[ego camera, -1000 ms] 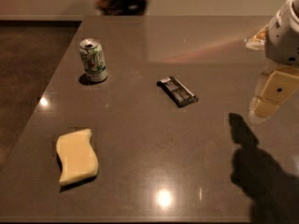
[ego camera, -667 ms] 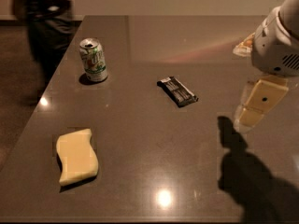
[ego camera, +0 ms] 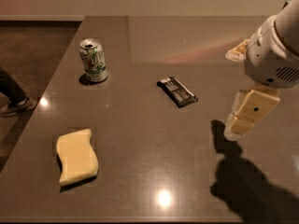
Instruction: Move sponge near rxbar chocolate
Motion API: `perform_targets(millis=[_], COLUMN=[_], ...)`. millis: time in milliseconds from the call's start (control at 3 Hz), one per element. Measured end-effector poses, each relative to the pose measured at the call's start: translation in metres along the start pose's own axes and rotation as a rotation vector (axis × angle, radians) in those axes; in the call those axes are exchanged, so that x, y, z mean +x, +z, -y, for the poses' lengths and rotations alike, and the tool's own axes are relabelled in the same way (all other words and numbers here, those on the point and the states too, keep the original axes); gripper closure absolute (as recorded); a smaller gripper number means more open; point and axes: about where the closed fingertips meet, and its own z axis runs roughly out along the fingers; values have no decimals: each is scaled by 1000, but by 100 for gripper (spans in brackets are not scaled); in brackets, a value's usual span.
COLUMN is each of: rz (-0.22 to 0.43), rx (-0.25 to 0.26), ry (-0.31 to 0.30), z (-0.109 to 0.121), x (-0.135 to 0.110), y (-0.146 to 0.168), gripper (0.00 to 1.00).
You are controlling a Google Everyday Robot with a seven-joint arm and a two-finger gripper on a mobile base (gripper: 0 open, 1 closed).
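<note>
1. Camera view looks down along a dark grey-brown table (ego camera: 140, 143), with a small bright glare spot (ego camera: 163, 198) close to its near edge.
2. Nearest on the left lies the sponge (ego camera: 77, 157), a pale yellow block with wavy sides. It rests flat near the front-left corner, its long side running roughly front to back.
3. On the near right, a dark shadow (ego camera: 252, 190) of the robot spreads over the table top.
4. Just beyond that shadow, the tool (ego camera: 239, 125) hangs over the right part of the table. It is cream-coloured and slants down and leftward, with its tip well above the surface. It is fully open. It is well apart from the sponge and touches neither task thing.
5. Above the tool, the white rounded robot arm (ego camera: 271, 55) comes in from the upper right corner.
6. Farther back, about mid-table, the rxbar chocolate (ego camera: 176, 91) lies flat in its black wrapper. It is set diagonally, with its far end to the left and its near end to the right. It is well apart from the sponge and nearer to the tool.
7. Farther still on the left, a green-and-white soda can (ego camera: 93, 59) stands upright near the table's left edge.
8. Off the table at the left, a shoe (ego camera: 16, 107) rests on the dark floor (ego camera: 37, 45).
</note>
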Motion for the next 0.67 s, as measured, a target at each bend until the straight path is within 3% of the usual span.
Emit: perform_targets(millis=[333,667], rz=[65,178], rx=[-28,-70], ry=[25,55], z=[4,6], x=[-6,-24], y=[-3,-7], gripper=[0,0])
